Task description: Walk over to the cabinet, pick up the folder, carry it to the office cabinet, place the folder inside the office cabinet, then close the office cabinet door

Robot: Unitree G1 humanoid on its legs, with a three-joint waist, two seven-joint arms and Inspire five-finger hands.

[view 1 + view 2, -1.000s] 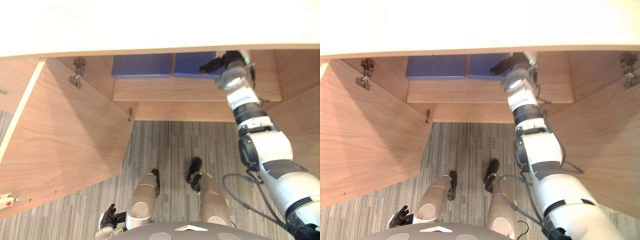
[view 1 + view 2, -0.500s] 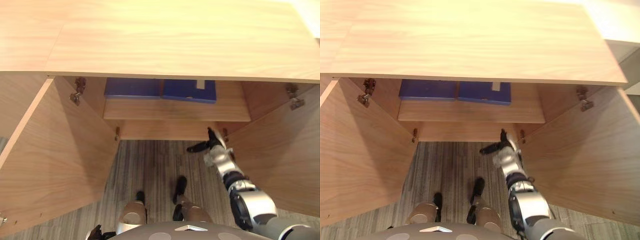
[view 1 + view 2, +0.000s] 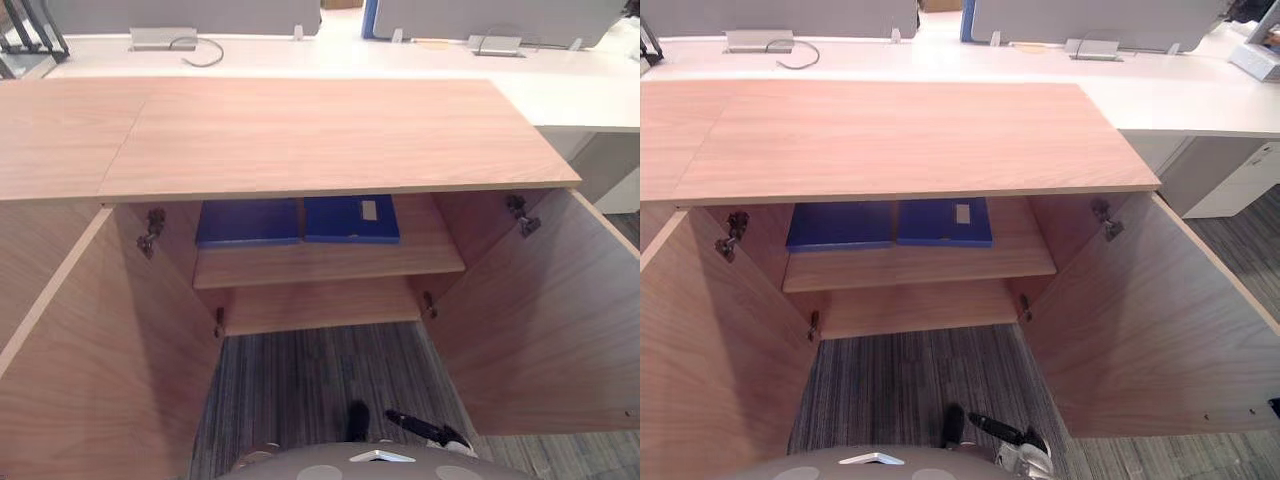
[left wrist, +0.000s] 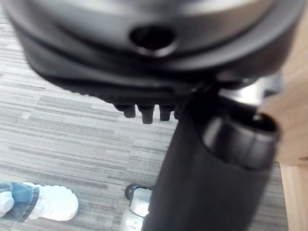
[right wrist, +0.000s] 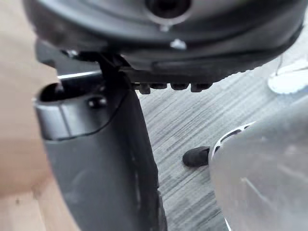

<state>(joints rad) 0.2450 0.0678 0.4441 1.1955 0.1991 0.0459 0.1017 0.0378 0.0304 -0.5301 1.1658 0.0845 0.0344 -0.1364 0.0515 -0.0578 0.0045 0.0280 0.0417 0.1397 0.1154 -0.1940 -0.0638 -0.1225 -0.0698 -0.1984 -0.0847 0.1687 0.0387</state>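
Office cabinet (image 3: pixel 300 130): both doors (image 3: pixel 540 320) swung open.
Folder (image 3: pixel 351 219): blue, white label, flat on the cabinet's inner shelf (image 3: pixel 330 262), just beside a second blue folder (image 3: pixel 248 222).
Right robot hand (image 3: pixel 420 429): low in front of the cabinet, fingers straight, empty.
Left robot hand (image 4: pixel 144 91): near a cabinet door, fingers relaxed, empty.
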